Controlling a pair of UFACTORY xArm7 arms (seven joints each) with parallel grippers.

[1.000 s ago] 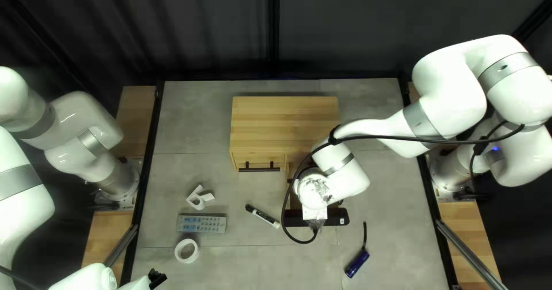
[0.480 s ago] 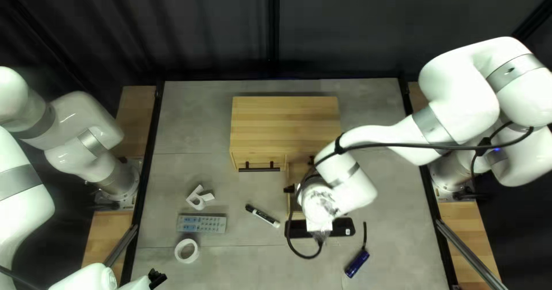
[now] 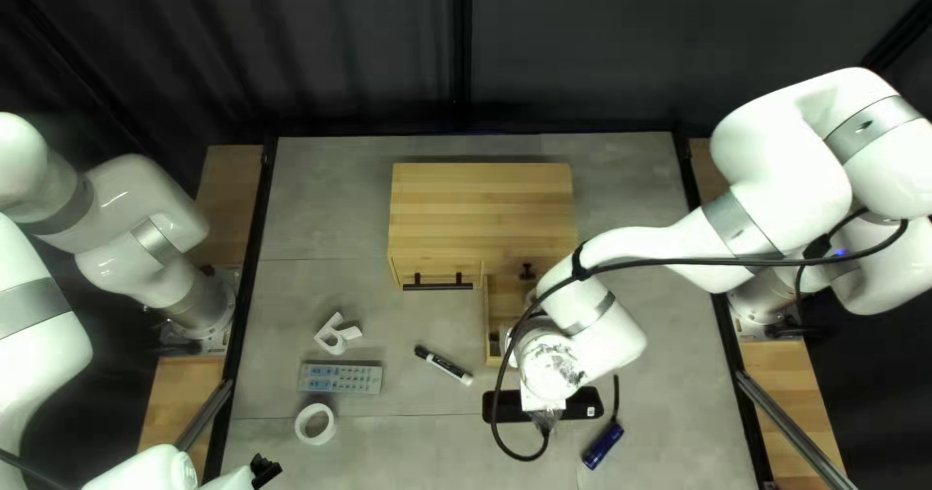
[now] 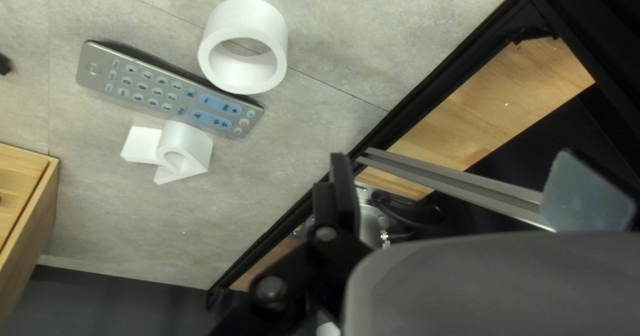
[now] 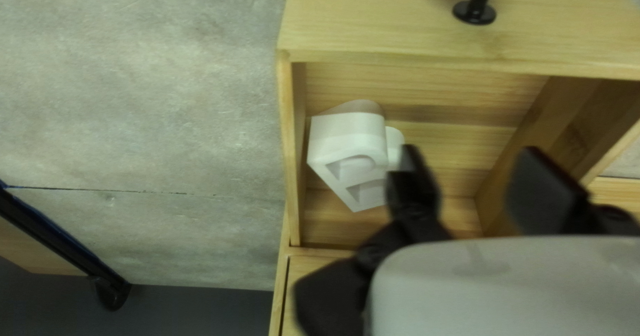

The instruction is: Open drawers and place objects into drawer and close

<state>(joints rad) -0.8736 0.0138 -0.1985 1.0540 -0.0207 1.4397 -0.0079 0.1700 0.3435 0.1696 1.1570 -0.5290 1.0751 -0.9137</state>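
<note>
The right arm's wrist (image 3: 553,364) has just shifted toward the near edge of the counter (image 3: 408,456) and to the right in the top left view, baring more of the open drawer (image 5: 460,66). The white piece (image 5: 350,143) lies inside, by a side wall, so this placement looks done and other items or closing would follow. The right end effector (image 5: 480,176) has its fingers apart, nothing clamped, one close beside the piece; the left end effector (image 4: 463,189) is also spread and empty. The piece's pointed corner aims toward the cabinet (image 3: 481,208), its rounded side toward the drawer front. Its long axis seems to run roughly front to back, though the compact shape makes that uncertain.
</note>
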